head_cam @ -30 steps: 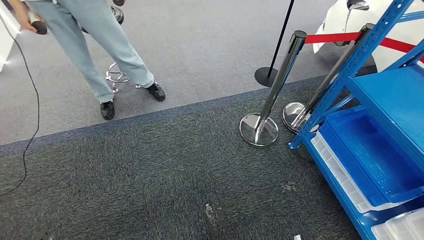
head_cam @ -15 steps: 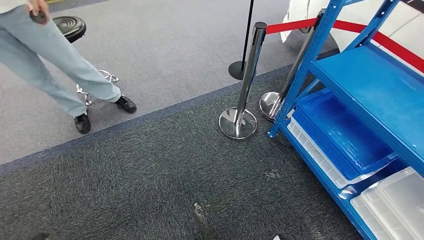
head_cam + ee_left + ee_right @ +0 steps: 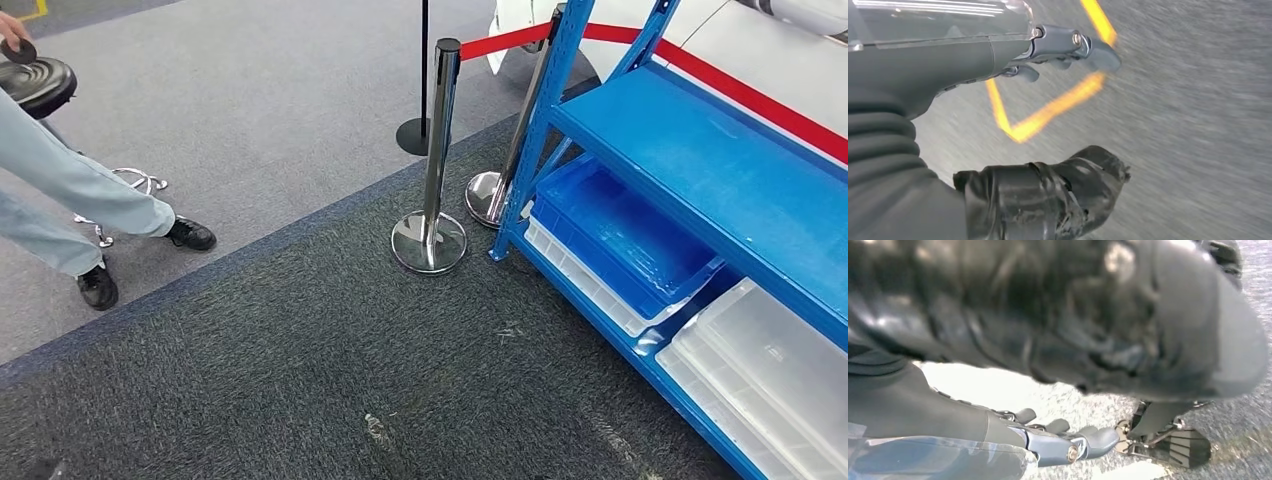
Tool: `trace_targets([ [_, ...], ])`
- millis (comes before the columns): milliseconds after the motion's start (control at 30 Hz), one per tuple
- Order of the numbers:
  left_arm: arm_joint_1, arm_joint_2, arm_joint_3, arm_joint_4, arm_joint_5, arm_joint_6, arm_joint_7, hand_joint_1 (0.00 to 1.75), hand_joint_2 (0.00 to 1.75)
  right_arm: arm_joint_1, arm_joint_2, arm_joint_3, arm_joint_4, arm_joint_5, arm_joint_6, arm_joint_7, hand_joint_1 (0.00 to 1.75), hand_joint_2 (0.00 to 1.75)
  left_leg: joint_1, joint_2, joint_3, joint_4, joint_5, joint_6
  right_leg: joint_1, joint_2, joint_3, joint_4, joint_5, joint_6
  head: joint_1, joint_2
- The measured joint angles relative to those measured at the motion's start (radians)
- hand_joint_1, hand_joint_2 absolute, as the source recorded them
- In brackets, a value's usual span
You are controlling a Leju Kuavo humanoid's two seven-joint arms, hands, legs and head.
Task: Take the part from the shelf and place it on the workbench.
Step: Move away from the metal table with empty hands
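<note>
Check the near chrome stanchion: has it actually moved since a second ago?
No. The stanchion keeps its place beside the blue shelf; both slid left together, so the camera turned.

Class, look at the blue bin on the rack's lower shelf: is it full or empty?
Empty, as far as it shows. The blue bin shows a bare blue floor in the head view; the shelf above hides its far side.

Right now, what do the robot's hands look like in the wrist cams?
The left hand has a grey ribbed cover at the wrist, a smooth grey shell topped by a clear plastic panel, slim dark grey fingers on silver metal hinge pieces, and a thick thumb wrapped in wrinkled black tape. The right hand matches: clear panel, grey shell, silver hinges, dark fingers, glossy black thumb blurred up close.
</note>
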Motion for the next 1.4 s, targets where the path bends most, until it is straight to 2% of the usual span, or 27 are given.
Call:
trace_targets([
  [33,-0.002,-0.003,0.012,0.001,0.027,-0.016,-0.028,0.0,1.75,0.001,-0.01,0.001,0.0,-0.03,-0.004,-0.015,0.0,0.0,0.001,0.006,0.001,-0.004,0.002,0.006,0.002,-0.028,-0.015,0.031,-0.021,0.005,0.003,0.0],
  [100,-0.001,-0.007,0.036,0.002,0.057,-0.054,-0.093,0.0,1.75,-0.003,-0.027,-0.006,0.0,-0.102,-0.008,-0.062,0.0,0.0,-0.001,0.02,0.001,-0.006,0.004,0.013,0.001,-0.088,-0.07,0.15,-0.084,0.015,0.008,0.0],
  [133,0.001,-0.008,0.047,0.002,0.059,-0.073,-0.122,0.0,1.75,-0.006,-0.038,-0.01,0.0,-0.134,-0.011,-0.086,0.0,0.0,-0.002,0.028,0.0,-0.006,0.003,0.015,-0.001,-0.101,-0.103,0.219,-0.112,0.018,0.009,0.0],
  [167,0.002,-0.009,0.055,0.002,0.049,-0.085,-0.143,0.0,1.75,-0.007,-0.047,-0.015,0.0,-0.156,-0.015,-0.103,0.0,0.0,-0.003,0.034,0.0,-0.005,0.003,0.016,-0.003,-0.104,-0.123,0.262,-0.121,0.019,0.009,0.0],
  [200,0.002,-0.009,0.06,0.003,0.033,-0.092,-0.158,0.0,1.75,-0.008,-0.055,-0.02,0.0,-0.17,-0.022,-0.109,0.0,0.0,-0.004,0.039,0.001,-0.005,0.002,0.017,-0.003,-0.106,-0.128,0.273,-0.114,0.019,0.009,0.0],
  [233,0.002,-0.009,0.063,0.003,0.012,-0.096,-0.166,0.0,1.75,-0.008,-0.065,-0.025,0.0,-0.18,-0.032,-0.104,0.0,0.0,-0.004,0.044,0.002,-0.005,0.001,0.017,-0.003,-0.107,-0.112,0.244,-0.089,0.017,0.009,0.0],
  [300,0.002,-0.009,0.063,0.003,-0.027,-0.09,-0.161,0.0,1.75,-0.008,-0.082,-0.033,0.0,-0.188,-0.056,-0.067,0.0,0.0,-0.006,0.053,0.007,-0.004,-0.001,0.017,0.001,-0.122,-0.041,0.103,-0.025,0.006,0.009,0.0],
  [367,0.002,-0.008,0.063,0.003,-0.04,-0.063,-0.12,0.0,1.75,-0.011,-0.093,-0.035,0.0,-0.18,-0.078,-0.02,0.0,0.0,-0.009,0.06,0.009,-0.003,-0.003,0.011,0.01,-0.141,0.008,-0.003,0.004,-0.007,0.008,0.0],
  [467,0.002,-0.009,0.067,0.004,-0.009,0.035,0.013,0.0,1.75,-0.011,-0.096,-0.035,0.0,-0.175,-0.097,0.043,0.0,0.0,-0.011,0.076,0.012,-0.007,-0.006,-0.005,0.014,-0.132,0.014,-0.023,0.005,-0.02,0.008,0.0],
  [533,0.0,-0.012,0.079,0.004,0.015,0.123,0.115,0.0,1.75,-0.008,-0.095,-0.036,0.0,-0.19,-0.098,0.087,0.0,0.0,-0.009,0.072,0.007,0.015,-0.026,-0.017,0.009,-0.121,0.022,-0.033,0.012,-0.03,0.006,0.0],
  [567,-0.001,-0.014,0.087,0.005,0.021,0.161,0.154,0.0,1.75,-0.008,-0.094,-0.038,0.0,-0.201,-0.095,0.106,0.0,0.0,-0.008,0.064,-0.007,0.048,-0.048,-0.022,0.005,-0.116,0.026,-0.039,0.015,-0.035,0.003,0.0],
  [633,-0.001,-0.019,0.101,0.005,0.024,0.214,0.206,0.0,1.75,-0.007,-0.092,-0.041,0.0,-0.218,-0.088,0.132,0.0,0.0,-0.006,0.049,-0.064,0.169,-0.109,-0.029,0.003,-0.106,0.026,-0.039,0.018,-0.039,-0.002,0.0],
  [700,-0.001,-0.027,0.112,0.006,0.024,0.245,0.239,0.0,1.75,-0.006,-0.088,-0.043,0.0,-0.221,-0.074,0.144,0.0,0.0,-0.005,0.046,-0.112,0.262,-0.132,-0.034,0.003,-0.093,0.025,-0.036,0.018,-0.04,-0.002,0.0],
  [733,-0.001,-0.031,0.116,0.007,0.025,0.256,0.25,0.0,1.75,-0.005,-0.086,-0.043,0.0,-0.22,-0.065,0.146,0.0,0.0,-0.005,0.046,-0.114,0.259,-0.117,-0.034,0.003,-0.087,0.024,-0.034,0.017,-0.039,-0.002,0.0],
  [767,-0.001,-0.034,0.12,0.007,0.028,0.268,0.26,0.0,1.75,-0.005,-0.084,-0.043,0.0,-0.221,-0.055,0.147,0.0,0.0,-0.005,0.044,-0.096,0.217,-0.085,-0.034,0.003,-0.079,0.024,-0.03,0.015,-0.039,-0.002,0.0],
  [800,-0.003,-0.036,0.124,0.007,0.032,0.277,0.265,0.0,1.75,-0.005,-0.082,-0.043,0.0,-0.221,-0.045,0.146,0.0,0.0,-0.004,0.038,-0.065,0.148,-0.048,-0.031,0.003,-0.072,0.024,-0.026,0.014,-0.037,-0.002,0.0],
  [867,-0.007,-0.038,0.134,0.008,0.043,0.29,0.265,0.0,1.75,-0.006,-0.078,-0.044,0.0,-0.224,-0.024,0.143,0.0,0.0,-0.005,0.02,-0.012,0.032,-0.006,-0.023,0.005,-0.058,0.02,-0.017,0.01,-0.029,-0.002,0.0],
  [967,-0.012,-0.043,0.147,0.008,0.055,0.289,0.25,0.0,1.75,-0.004,-0.074,-0.044,0.0,-0.228,0.005,0.142,0.0,0.0,-0.009,0.02,0.0,0.002,-0.001,-0.007,0.005,-0.044,0.011,-0.014,0.012,-0.015,-0.001,0.0],
  [1033,-0.015,-0.046,0.151,0.008,0.051,0.272,0.237,0.0,1.75,0.0,-0.073,-0.044,0.0,-0.231,0.016,0.138,0.0,0.0,-0.006,0.03,0.001,-0.004,0.005,0.007,0.004,-0.052,0.003,-0.002,0.002,-0.005,0.0,0.0],
  [1100,-0.015,-0.048,0.152,0.009,0.036,0.242,0.22,0.0,1.75,0.0,-0.072,-0.044,0.0,-0.233,0.028,0.132,0.0,0.0,-0.004,0.042,0.001,-0.01,0.01,0.018,0.003,-0.079,-0.029,0.071,-0.045,0.005,0.004,0.0],
  [1167,-0.013,-0.047,0.152,0.009,0.006,0.206,0.2,0.0,1.75,-0.001,-0.07,-0.044,0.0,-0.222,0.041,0.126,0.0,0.0,-0.004,0.054,-0.001,-0.01,0.01,0.022,-0.002,-0.097,-0.088,0.2,-0.109,0.012,0.008,0.0],
  [1200,-0.012,-0.045,0.152,0.009,-0.021,0.183,0.185,0.0,1.75,-0.001,-0.067,-0.044,0.0,-0.212,0.045,0.121,0.0,0.0,-0.005,0.062,-0.002,-0.009,0.01,0.022,-0.005,-0.1,-0.112,0.253,-0.127,0.015,0.009,0.0],
  [1233,-0.011,-0.042,0.152,0.009,-0.052,0.159,0.168,0.0,1.75,0.001,-0.064,-0.043,0.0,-0.204,0.047,0.115,0.0,0.0,-0.005,0.07,-0.002,-0.009,0.009,0.021,-0.007,-0.102,-0.119,0.27,-0.123,0.016,0.009,0.0],
  [1267,-0.011,-0.038,0.149,0.009,-0.087,0.133,0.148,0.0,1.75,0.002,-0.061,-0.043,0.0,-0.198,0.051,0.108,0.0,0.0,-0.004,0.077,-0.001,-0.008,0.008,0.02,-0.009,-0.105,-0.107,0.247,-0.102,0.015,0.009,0.0],
  [1300,-0.011,-0.033,0.144,0.009,-0.127,0.108,0.125,0.0,1.75,0.003,-0.058,-0.042,0.0,-0.195,0.055,0.099,0.0,0.0,-0.004,0.085,0.002,-0.008,0.007,0.018,-0.009,-0.114,-0.077,0.188,-0.067,0.013,0.009,0.0],
  [1367,-0.008,-0.021,0.125,0.009,-0.196,0.07,0.077,0.0,1.75,0.001,-0.052,-0.04,0.0,-0.19,0.066,0.082,0.0,0.0,-0.007,0.1,0.007,-0.007,0.002,0.012,-0.002,-0.153,-0.009,0.047,-0.015,0.003,0.01,0.0],
  [1400,-0.007,-0.015,0.112,0.009,-0.224,0.057,0.054,0.0,1.75,-0.001,-0.047,-0.037,0.0,-0.185,0.071,0.072,0.0,0.0,-0.009,0.108,0.009,-0.006,0.0,0.006,0.002,-0.166,0.011,0.004,-0.004,-0.002,0.009,0.0],
])
